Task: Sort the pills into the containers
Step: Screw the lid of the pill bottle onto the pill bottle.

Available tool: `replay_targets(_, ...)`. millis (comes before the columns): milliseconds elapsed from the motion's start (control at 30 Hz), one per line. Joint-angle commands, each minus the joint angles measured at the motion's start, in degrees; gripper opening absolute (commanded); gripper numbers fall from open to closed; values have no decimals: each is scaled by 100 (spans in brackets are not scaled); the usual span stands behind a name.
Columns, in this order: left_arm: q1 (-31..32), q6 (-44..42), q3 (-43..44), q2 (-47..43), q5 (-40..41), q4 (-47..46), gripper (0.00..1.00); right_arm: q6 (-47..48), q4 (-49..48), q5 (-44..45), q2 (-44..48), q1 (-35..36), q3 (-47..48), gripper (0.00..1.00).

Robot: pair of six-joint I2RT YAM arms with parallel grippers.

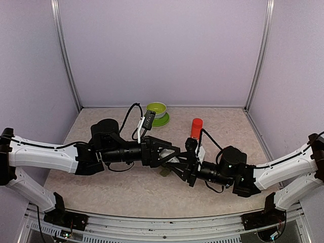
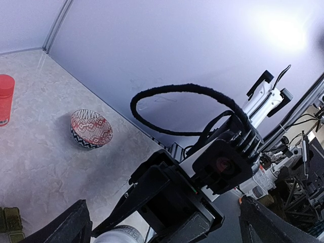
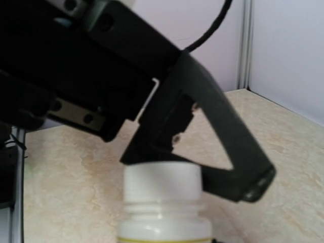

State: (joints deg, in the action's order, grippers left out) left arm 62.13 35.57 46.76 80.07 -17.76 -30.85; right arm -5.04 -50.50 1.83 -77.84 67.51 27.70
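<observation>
My two grippers meet at the table's middle. My right gripper (image 1: 182, 164) is shut on the body of a white pill bottle (image 3: 162, 202) with a white cap, holding it upright. The bottle also shows at the bottom of the left wrist view (image 2: 119, 235). My left gripper (image 1: 172, 156) is open, its black fingers (image 3: 238, 167) reaching beside the cap, spread wide in its own view (image 2: 162, 225). The dark green containers (image 2: 10, 220) lie on the table just below the grippers (image 1: 165, 172). No loose pills show.
A red bottle (image 1: 196, 127) stands behind the right gripper, also in the left wrist view (image 2: 5, 98). A lime-green bowl on a saucer (image 1: 156, 110) sits at the back. A red-and-white patterned bowl (image 2: 91, 127) stands near the right wall.
</observation>
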Motion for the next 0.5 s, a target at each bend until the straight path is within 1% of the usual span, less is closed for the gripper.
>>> replay_targets(0,150,78,16,-15,-491,-518,99,-61,55,19,-137,-1,149,23)
replay_targets(133,150,-32,-72,-175,-114,-402,99,-32,26,-28,-7,-1,95,23)
replay_targets(233,137,-142,-67,-282,191,-113,99,-7,47,42,200,-1,-2,23)
replay_targets(333,103,-167,-38,-276,212,82,99,40,94,167,497,-1,-134,23)
replay_targets(467,106,-131,-51,-233,89,76,99,152,353,728,736,-1,-138,23)
